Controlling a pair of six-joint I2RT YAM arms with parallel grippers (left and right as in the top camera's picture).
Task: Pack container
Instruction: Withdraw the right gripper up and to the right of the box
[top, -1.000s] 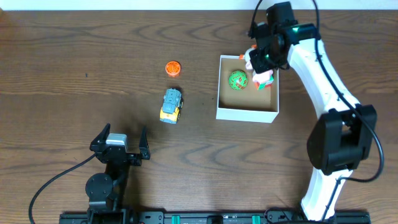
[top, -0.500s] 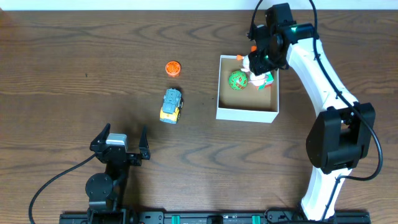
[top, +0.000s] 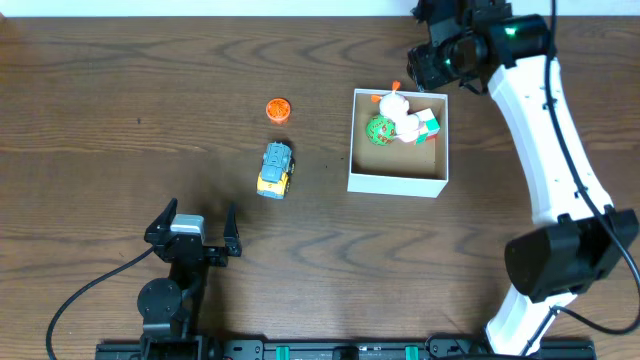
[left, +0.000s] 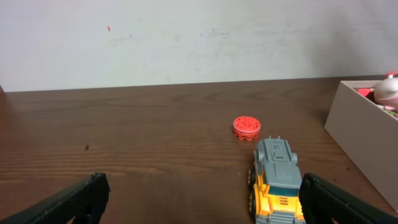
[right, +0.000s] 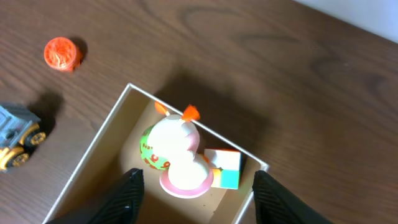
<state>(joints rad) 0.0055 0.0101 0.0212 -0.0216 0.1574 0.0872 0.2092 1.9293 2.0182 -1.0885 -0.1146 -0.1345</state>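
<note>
The container (top: 396, 183) is a shallow white-walled box with a brown floor, right of centre; it also shows in the right wrist view (right: 93, 155) and its wall in the left wrist view (left: 360, 134). Inside lie a green patterned ball (top: 379, 130), a white and pink duck-like toy (top: 401, 118) and a colourful cube (top: 428, 122). My right gripper (right: 194, 199) is open and empty, raised above the box's far edge (top: 440, 55). My left gripper (top: 192, 232) is open and empty near the front edge. A yellow and blue toy truck (top: 275, 168) and a small orange disc (top: 278, 108) lie on the table.
The wooden table (top: 120, 120) ends at a white wall at the back. In the left wrist view the toy truck (left: 277, 180) sits just inside my right finger, with the orange disc (left: 247, 127) behind it.
My right gripper let go of the white and pink toy in the box, opened and rose up and back. The left arm has not moved.
</note>
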